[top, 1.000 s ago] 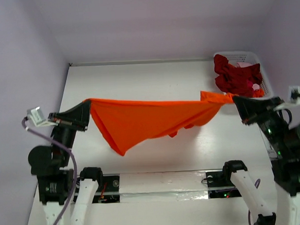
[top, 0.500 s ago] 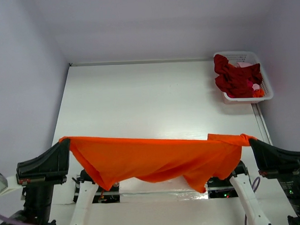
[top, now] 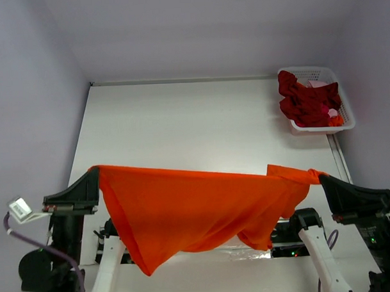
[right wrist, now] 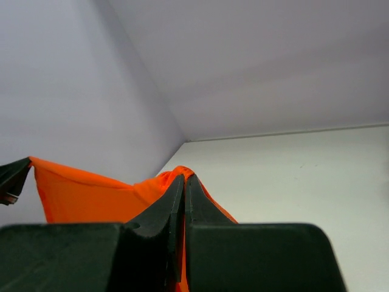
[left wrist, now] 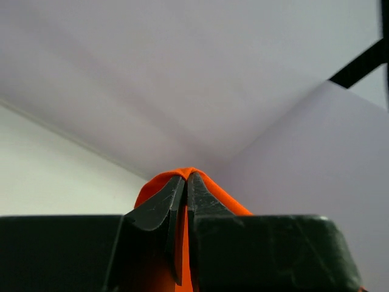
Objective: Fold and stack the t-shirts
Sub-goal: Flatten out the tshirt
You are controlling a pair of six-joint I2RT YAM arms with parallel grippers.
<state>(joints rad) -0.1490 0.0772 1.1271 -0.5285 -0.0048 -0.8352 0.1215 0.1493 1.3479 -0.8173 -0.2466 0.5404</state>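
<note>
Top external has the orange t-shirt (top: 191,210) strung left-to-right in the air between my left hand (top: 95,172) and right hand (top: 321,177), each clenched on one end. It hangs over the near edge of the surface (top: 181,121), so I reckon laying it flat means carrying it straight forward.

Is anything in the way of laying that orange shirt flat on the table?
Nothing visible. The orange shirt hangs from the left gripper and right gripper over the table; the basket sits off in its far right corner.
</note>
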